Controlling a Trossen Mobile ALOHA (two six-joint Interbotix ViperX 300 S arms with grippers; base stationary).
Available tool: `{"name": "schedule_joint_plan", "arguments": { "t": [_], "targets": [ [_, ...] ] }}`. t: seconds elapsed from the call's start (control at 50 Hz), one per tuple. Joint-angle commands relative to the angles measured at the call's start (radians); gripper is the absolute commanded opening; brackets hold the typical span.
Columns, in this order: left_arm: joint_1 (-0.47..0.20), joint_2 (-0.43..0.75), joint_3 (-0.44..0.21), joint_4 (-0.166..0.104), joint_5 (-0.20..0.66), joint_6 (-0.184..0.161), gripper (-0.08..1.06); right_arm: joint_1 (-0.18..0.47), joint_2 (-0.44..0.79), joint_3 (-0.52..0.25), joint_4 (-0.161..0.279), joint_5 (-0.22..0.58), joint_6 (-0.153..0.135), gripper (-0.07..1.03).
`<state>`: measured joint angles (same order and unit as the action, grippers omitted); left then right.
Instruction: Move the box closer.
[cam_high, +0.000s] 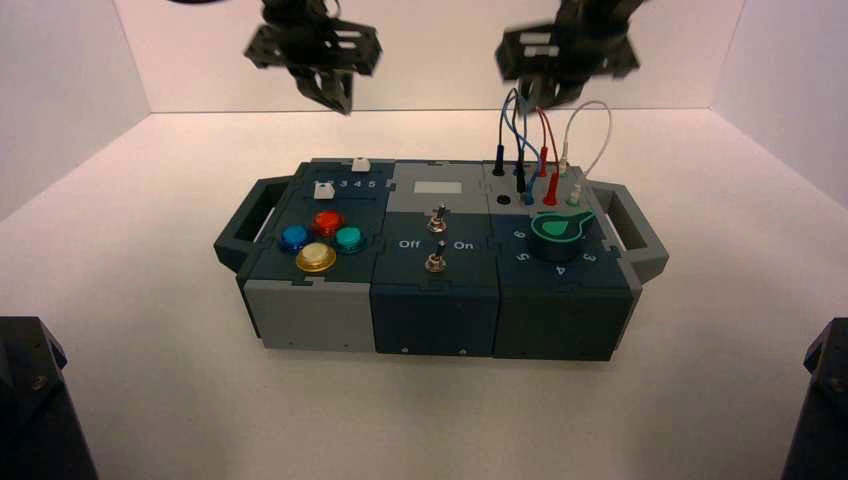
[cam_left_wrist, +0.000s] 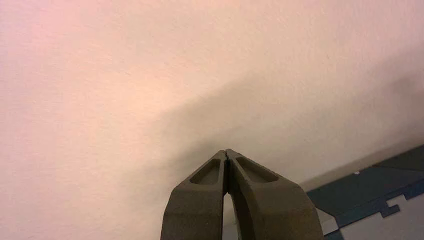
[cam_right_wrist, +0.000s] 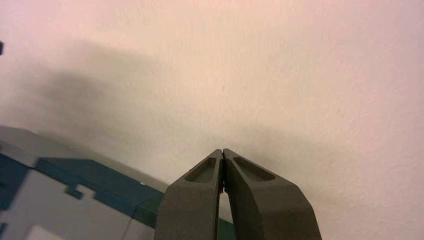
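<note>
The box (cam_high: 436, 300) is a wide dark teal and grey panel with a handle on each side, and it stands in the middle of the white floor. It bears four coloured buttons (cam_high: 318, 240) on the left, two toggle switches (cam_high: 437, 238) in the middle, a green dial (cam_high: 558, 229) and coloured wires (cam_high: 540, 130) on the right. My left gripper (cam_high: 335, 98) hangs shut and empty above and behind the box's left part. My right gripper (cam_high: 545, 92) hangs shut and empty behind the wires. A corner of the box shows in the left wrist view (cam_left_wrist: 370, 187) and in the right wrist view (cam_right_wrist: 75, 192).
White walls close in the back and both sides of the floor. Dark arm bases stand at the front left corner (cam_high: 35, 400) and at the front right corner (cam_high: 820, 400). Open white floor lies between the box and the front edge.
</note>
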<state>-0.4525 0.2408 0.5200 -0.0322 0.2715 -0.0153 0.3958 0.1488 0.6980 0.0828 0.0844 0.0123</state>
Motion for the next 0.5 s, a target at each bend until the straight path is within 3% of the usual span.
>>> {"name": "schedule_joint_plan", "arguments": {
  "t": [0.02, 0.5],
  "targets": [
    [-0.018, 0.000, -0.023, -0.002, 0.000, 0.002, -0.03, 0.008, 0.008, -0.037, 0.011, 0.006, 0.003, -0.02],
    [-0.051, 0.057, -0.002, 0.000, 0.057, 0.008, -0.03, 0.060, 0.129, -0.094, 0.044, 0.129, 0.000, -0.02]
  ]
}}
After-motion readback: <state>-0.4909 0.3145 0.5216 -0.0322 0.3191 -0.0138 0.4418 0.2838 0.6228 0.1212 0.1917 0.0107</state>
